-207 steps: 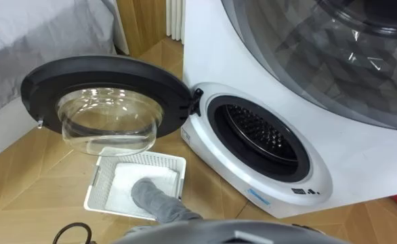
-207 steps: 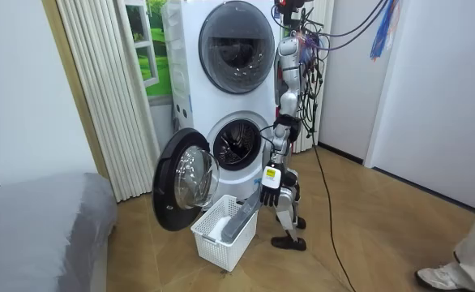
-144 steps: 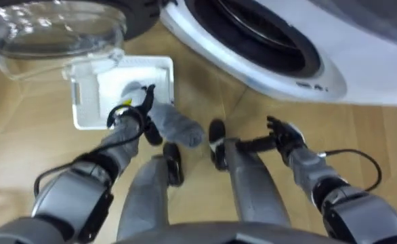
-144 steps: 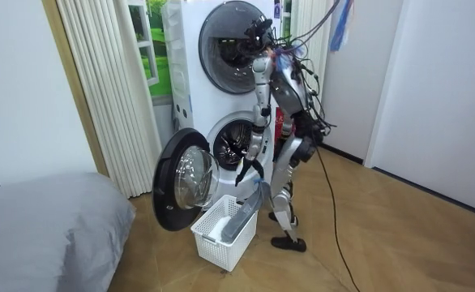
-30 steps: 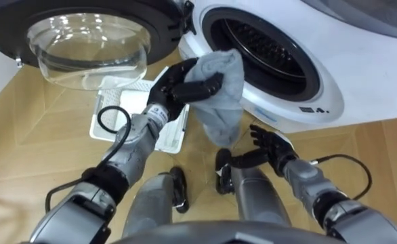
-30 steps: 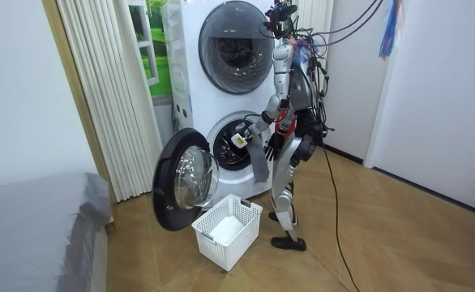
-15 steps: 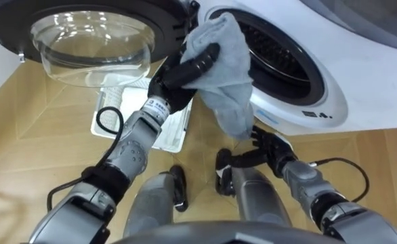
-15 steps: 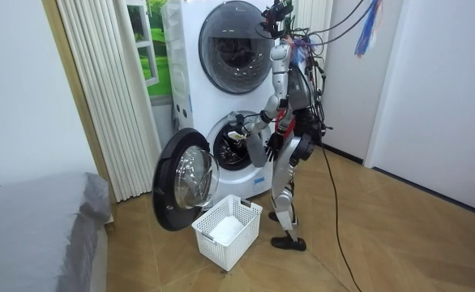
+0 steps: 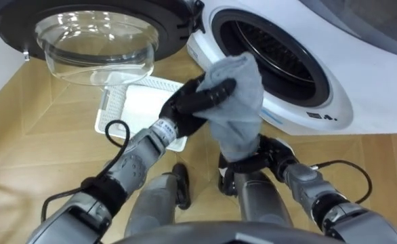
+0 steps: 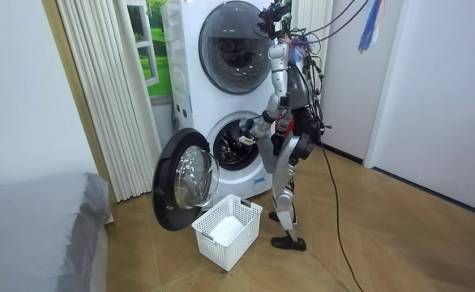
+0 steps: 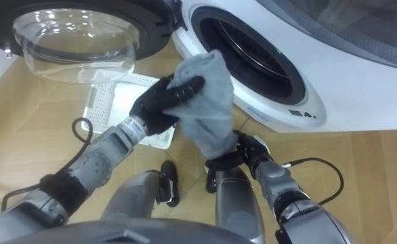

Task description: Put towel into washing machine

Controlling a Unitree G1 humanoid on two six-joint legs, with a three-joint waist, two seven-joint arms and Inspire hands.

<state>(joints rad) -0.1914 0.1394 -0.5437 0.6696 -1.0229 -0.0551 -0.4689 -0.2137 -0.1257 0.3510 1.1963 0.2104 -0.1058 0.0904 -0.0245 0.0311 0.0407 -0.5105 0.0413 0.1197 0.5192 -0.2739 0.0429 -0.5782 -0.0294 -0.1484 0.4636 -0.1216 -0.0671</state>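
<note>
One grey towel [image 9: 242, 102] clutched in left hand [image 9: 190, 106], before washing machine [image 9: 368, 88] opening, right hand [image 9: 276, 153] relaxed

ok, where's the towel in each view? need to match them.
Left eye view: towel at centre, gripped by the left hand, before the drum opening's lower-left rim.
Room view: small grey patch at the drum opening, by the left hand.
Right eye view: centre, slightly left.
Shared landmark: the open round door, left of the towel in all three.
</note>
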